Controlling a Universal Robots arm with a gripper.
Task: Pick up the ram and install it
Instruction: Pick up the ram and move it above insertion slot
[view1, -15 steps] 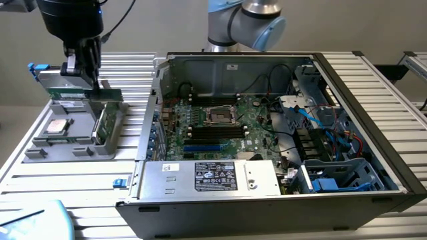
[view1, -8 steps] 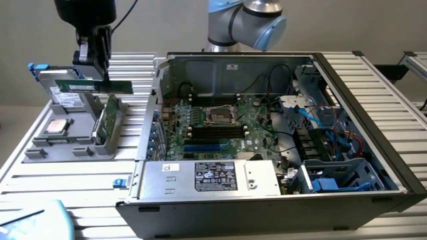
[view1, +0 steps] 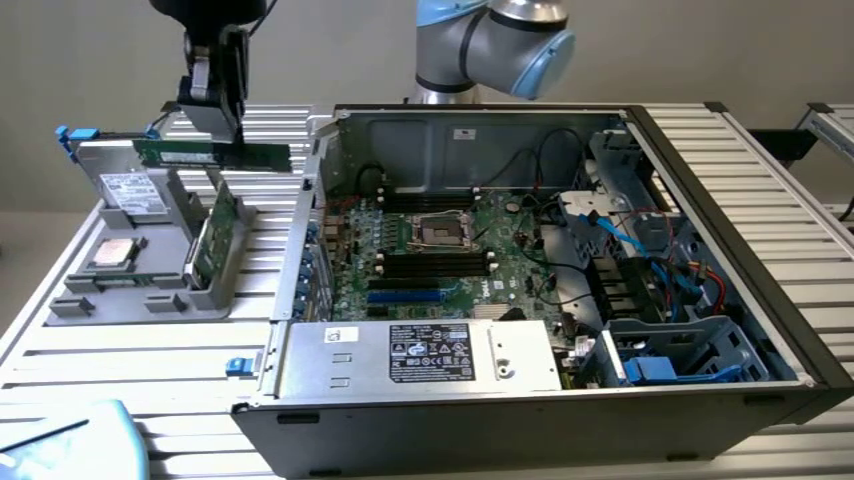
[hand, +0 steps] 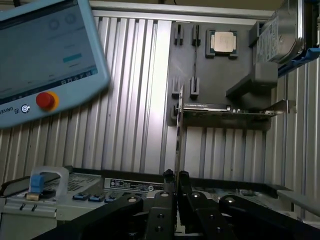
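The ram (view1: 167, 153) is a slim green stick held level in the air above the grey parts holder (view1: 134, 295), at the exterior view's left of the open computer case (view1: 561, 400). My gripper (view1: 220, 140) is shut on it from above, near its middle. In the wrist view the ram (hand: 179, 130) appears edge-on as a thin line running out from between my closed fingertips (hand: 169, 176), with the gripper (hand: 174, 175) pinching it. The motherboard (view1: 501, 245) lies inside the case with black memory slots (view1: 427, 263) beside the processor socket (view1: 438, 229).
A taller green card with a metal bracket (view1: 214, 235) (hand: 225, 109) stands in the holder, beside a square silver processor (view1: 114, 252) (hand: 223, 42) and a hard drive (view1: 134, 190) (hand: 287, 30). A teach pendant (hand: 45, 55) lies on the slatted table. The power supply (view1: 420, 355) and cables (view1: 667, 250) crowd the case.
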